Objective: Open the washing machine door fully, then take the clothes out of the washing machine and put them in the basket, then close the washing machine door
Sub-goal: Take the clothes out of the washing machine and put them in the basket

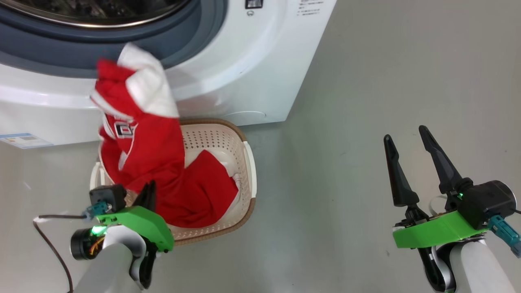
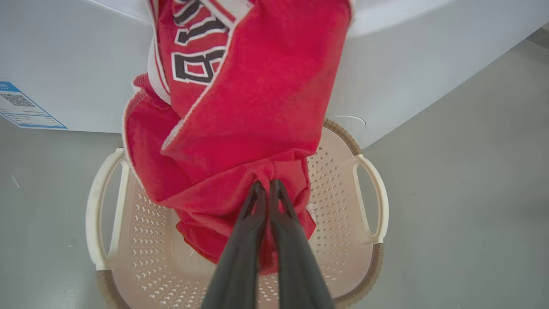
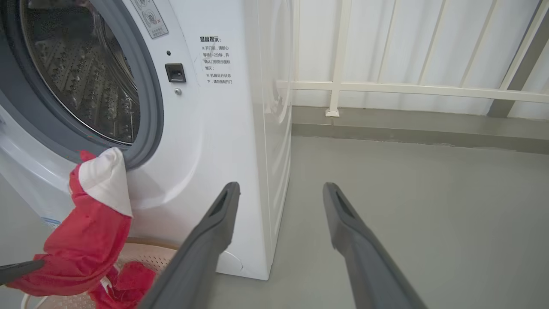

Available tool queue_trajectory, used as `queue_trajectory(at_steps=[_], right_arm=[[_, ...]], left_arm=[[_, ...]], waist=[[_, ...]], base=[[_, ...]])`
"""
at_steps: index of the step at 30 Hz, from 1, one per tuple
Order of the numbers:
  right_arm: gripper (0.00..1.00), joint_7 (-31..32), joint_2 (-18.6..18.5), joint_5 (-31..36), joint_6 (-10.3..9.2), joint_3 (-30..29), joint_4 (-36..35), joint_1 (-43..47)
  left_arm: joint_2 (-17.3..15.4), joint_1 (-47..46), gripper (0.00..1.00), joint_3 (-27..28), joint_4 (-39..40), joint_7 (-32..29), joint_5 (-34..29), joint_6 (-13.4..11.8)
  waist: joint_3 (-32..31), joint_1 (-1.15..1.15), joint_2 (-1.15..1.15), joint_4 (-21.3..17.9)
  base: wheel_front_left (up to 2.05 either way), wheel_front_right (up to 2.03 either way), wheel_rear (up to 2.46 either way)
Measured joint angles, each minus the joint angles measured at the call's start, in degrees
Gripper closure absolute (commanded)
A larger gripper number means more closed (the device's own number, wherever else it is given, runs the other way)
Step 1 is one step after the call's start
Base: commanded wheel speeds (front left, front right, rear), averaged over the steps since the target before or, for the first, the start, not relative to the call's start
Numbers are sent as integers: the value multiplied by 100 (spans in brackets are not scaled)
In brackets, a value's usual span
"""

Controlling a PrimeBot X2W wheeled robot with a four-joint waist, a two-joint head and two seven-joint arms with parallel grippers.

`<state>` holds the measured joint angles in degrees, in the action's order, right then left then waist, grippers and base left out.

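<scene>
two left jaws tight on the clothes [image 2: 257, 107], left wrist view

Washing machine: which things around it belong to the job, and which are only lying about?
Of the job: washing machine, clothes, basket, left gripper shut on the clothes.
Not of the job: white railing, blue label on the machine.

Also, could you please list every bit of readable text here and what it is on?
"温馨提示:" heads a notice on the washing machine front; its smaller lines are too small to read.
Lettering on the clothes: folded and cut off, unreadable.
Blue label on the machine: too small.
</scene>
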<state>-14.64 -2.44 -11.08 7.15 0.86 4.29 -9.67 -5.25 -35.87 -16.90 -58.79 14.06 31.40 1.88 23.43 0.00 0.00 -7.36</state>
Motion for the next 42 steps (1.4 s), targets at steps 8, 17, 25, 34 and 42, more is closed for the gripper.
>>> queue_trajectory(at_steps=[8, 17, 25, 34, 42], right_arm=[[0, 0, 0, -43, 0, 12, 0, -109], [0, 0, 0, -154, 0, 83, 5, -247], [0, 0, 1, -214, 0, 167, 24, -346], [0, 0, 1, -314, 0, 212, 31, -389], [0, 0, 1, -349, 0, 214, 40, -502]], left_arm=[[67, -443, 100, 22, -916, 15, 18, 68], [59, -758, 100, 47, -1324, 16, 48, 60], [-73, -907, 100, -78, -1492, -401, 23, -145], [-233, -1000, 100, 12, -1528, -599, 112, -197], [-300, -1038, 100, 1, -1538, -638, 148, -224]], waist=[[216, 0, 0, -150], [503, 0, 0, -263], [770, 0, 0, -399], [1020, 0, 0, -581], [1154, 0, 0, -635]], base=[[0, 0, 0], [0, 0, 0], [0, 0, 0], [0, 0, 0], [0, 0, 0]])
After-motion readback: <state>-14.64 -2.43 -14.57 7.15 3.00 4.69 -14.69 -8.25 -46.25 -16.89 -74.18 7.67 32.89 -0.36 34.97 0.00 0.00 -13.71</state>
